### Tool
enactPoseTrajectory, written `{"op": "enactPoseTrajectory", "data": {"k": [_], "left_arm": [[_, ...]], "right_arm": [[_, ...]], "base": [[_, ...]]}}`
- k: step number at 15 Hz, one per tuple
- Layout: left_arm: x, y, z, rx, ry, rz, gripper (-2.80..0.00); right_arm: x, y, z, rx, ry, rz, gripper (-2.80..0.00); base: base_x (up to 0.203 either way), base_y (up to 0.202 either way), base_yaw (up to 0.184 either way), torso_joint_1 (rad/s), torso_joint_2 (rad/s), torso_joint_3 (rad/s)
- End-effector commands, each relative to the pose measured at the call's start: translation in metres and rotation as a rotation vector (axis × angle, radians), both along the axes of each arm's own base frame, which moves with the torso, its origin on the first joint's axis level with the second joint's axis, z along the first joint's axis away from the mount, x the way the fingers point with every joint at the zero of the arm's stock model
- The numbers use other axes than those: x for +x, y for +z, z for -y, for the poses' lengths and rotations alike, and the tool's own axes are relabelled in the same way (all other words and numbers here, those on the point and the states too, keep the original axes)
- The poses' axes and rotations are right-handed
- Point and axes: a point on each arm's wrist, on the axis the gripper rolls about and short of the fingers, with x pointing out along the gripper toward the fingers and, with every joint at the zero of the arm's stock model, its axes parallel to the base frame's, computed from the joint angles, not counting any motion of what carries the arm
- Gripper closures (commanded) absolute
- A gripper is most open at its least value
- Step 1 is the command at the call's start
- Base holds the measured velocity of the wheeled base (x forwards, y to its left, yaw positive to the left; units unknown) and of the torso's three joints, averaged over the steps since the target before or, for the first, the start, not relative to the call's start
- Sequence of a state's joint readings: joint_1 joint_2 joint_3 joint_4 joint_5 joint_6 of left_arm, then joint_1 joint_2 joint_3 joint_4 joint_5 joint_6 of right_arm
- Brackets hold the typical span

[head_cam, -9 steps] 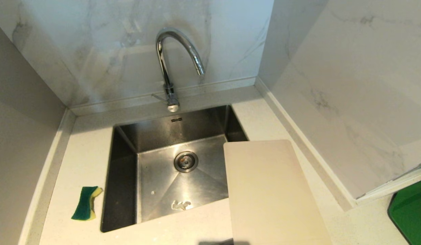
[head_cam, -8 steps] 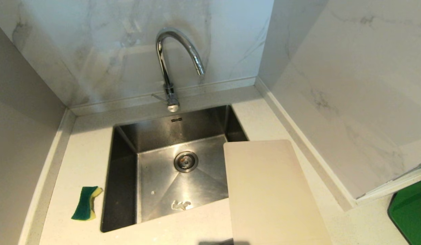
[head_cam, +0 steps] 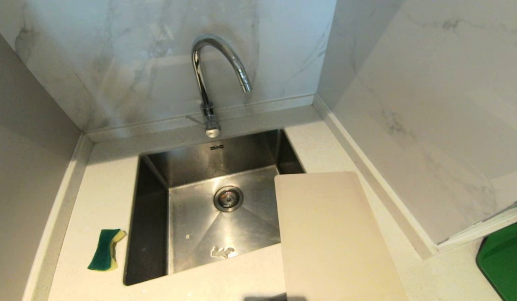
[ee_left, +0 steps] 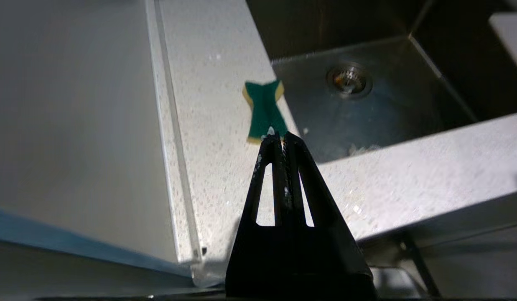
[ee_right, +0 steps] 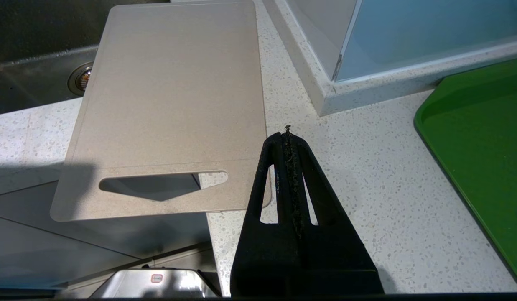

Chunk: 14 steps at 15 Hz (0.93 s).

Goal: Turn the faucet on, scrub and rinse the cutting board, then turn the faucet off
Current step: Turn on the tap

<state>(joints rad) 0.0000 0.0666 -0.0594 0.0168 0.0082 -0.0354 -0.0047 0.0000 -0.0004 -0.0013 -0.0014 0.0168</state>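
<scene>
Both hands closed, back from sponge (head_cam: 105,255) and green tray (ee_right: 484,138).

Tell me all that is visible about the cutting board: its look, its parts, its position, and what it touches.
The cutting board is a thin, cream-white rectangle with rounded corners; it looks like matte plastic. A slot handle is cut near its near short end. It lies flat on the speckled countertop at the sink's right, its far left part over the sink and its handle end past the counter's front edge. Neither gripper touches it, and it looks dry.
</scene>
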Motion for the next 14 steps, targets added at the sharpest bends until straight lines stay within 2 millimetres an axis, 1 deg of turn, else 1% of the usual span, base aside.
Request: {"op": "enactPoseTrajectory", "data": {"k": [1, 3, 7, 8, 12, 14], "left_arm": [[0.006, 0.037, 0.0, -0.023, -0.004, -0.023, 0.0], [0.017, 0.076, 0.0, -0.031, -0.013, -0.031, 0.0], [0.044, 0.146, 0.001, -0.006, -0.041, -0.005, 0.0], [0.051, 0.16, 0.001, 0.01, -0.041, 0.005, 0.0], [0.067, 0.204, 0.001, 0.067, -0.027, -0.01, 0.0], [0.083, 0.217, 0.0, 0.095, -0.004, -0.039, 0.0]], "right_arm": [[0.0, 0.0, 0.0, 0.0, 0.0, -0.002, 0.0], [0.0, 0.0, 0.0, 0.0, 0.0, -0.002, 0.0], [0.0, 0.0, 0.0, 0.0, 0.0, -0.002, 0.0], [0.0, 0.0, 0.0, 0.0, 0.0, -0.002, 0.0], [0.0, 0.0, 0.0, 0.0, 0.0, -0.002, 0.0], [0.0, 0.0, 0.0, 0.0, 0.0, -0.002, 0.0]], "base": [[0.0, 0.0, 0.0, 0.0, 0.0, 0.0], [0.0, 0.0, 0.0, 0.0, 0.0, 0.0], [0.0, 0.0, 0.0, 0.0, 0.0, 0.0], [0.0, 0.0, 0.0, 0.0, 0.0, 0.0], [0.0, 0.0, 0.0, 0.0, 0.0, 0.0], [0.0, 0.0, 0.0, 0.0, 0.0, 0.0]]}}
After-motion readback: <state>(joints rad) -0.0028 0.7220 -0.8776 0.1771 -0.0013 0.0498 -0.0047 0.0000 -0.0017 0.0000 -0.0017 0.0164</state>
